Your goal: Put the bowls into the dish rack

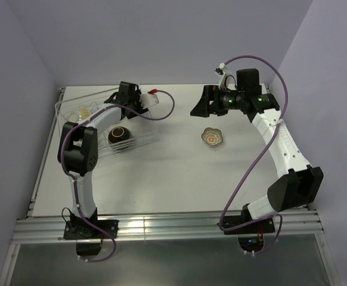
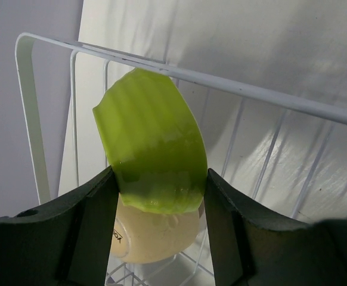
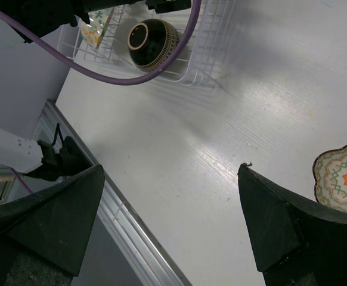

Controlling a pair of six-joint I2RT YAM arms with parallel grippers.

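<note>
While the left gripper (image 2: 160, 186) is clamping the lime-green bowl (image 2: 152, 149) on edge, it is hanging at the dish rack (image 2: 239, 88) corner, just above a tan bowl (image 2: 155, 241) already racked. Letting go here is risking a knock on that tan bowl, or the bowl tipping against the rim wire. Right gripper (image 3: 170, 176) is hovering wide open, holding nothing, with the scalloped bowl (image 3: 343, 179) lying unloaded on the table nearby.

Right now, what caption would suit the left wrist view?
Left hand grips a lime-green bowl at the dish rack, a cream bowl just beyond.
</note>
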